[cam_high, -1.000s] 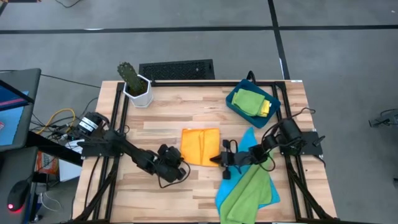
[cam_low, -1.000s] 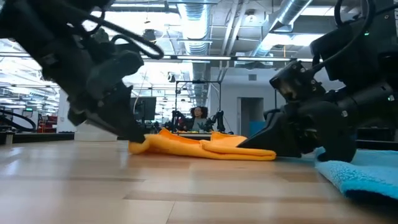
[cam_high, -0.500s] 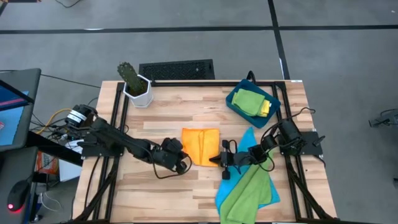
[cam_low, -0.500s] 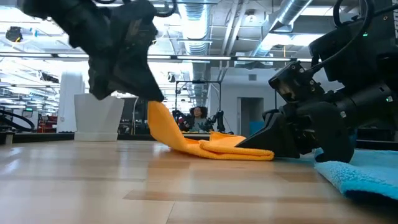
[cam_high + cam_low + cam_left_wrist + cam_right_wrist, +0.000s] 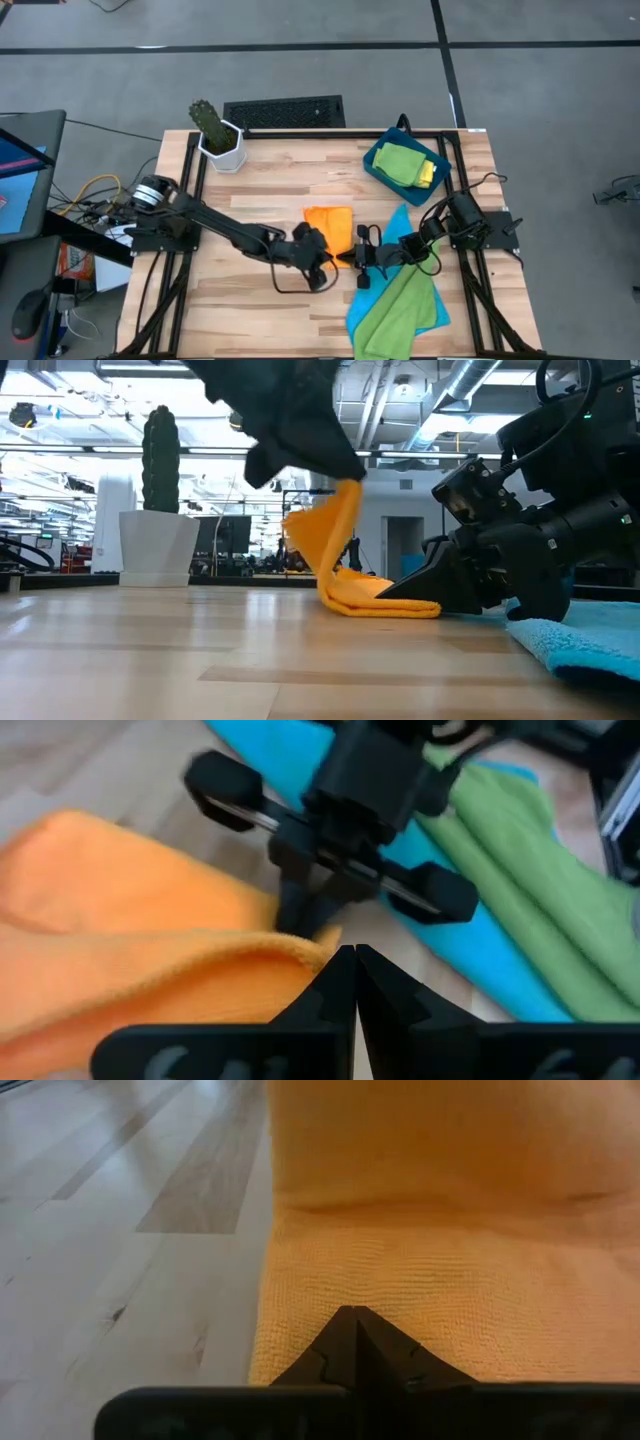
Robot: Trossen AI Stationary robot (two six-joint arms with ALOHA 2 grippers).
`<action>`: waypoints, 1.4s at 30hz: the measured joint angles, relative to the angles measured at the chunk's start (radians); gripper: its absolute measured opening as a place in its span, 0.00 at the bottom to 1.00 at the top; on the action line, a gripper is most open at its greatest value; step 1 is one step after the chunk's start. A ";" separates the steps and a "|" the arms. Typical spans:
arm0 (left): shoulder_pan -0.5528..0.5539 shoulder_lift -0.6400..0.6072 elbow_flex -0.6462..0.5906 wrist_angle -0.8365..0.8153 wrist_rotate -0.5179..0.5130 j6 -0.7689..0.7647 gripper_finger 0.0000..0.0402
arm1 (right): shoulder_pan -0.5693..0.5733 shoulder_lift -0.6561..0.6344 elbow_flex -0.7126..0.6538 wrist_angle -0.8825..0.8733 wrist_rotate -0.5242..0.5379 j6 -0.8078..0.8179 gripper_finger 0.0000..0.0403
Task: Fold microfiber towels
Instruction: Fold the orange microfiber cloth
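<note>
Soft orange microfiber towel (image 5: 330, 226) mid-table, left of rigid dark-blue tray. Left gripper (image 5: 322, 262) pinches raised edge, folding it over; right gripper (image 5: 352, 257) clamps opposite edge down as anchor.

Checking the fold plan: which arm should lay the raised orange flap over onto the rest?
Left. Its gripper is shut on the orange towel edge, lifted above the table. The right gripper is shut, pinning the towel's near corner low on the wood, so it suits anchoring.
</note>
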 joint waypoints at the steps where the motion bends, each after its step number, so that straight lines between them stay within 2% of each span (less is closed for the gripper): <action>1: 0.003 0.024 0.018 0.000 0.016 0.006 0.00 | 0.000 0.000 0.000 0.000 0.000 0.000 0.07; 5: 0.014 0.119 0.084 -0.014 0.072 0.028 0.00 | 0.000 0.000 0.001 -0.001 0.000 0.000 0.06; 15: 0.024 0.243 0.183 -0.023 0.092 0.071 0.00 | 0.000 0.000 0.001 -0.001 -0.001 0.000 0.07; 28: 0.027 0.270 0.186 0.000 0.089 0.068 0.00 | 0.000 0.000 0.001 0.000 -0.001 0.000 0.09; 36: 0.027 0.280 0.187 -0.001 0.063 0.067 0.00 | 0.002 -0.017 0.001 -0.026 0.022 0.001 0.20; 42: 0.027 0.293 0.187 -0.008 0.076 0.067 0.00 | 0.002 -0.114 -0.010 -0.159 0.079 -0.032 0.25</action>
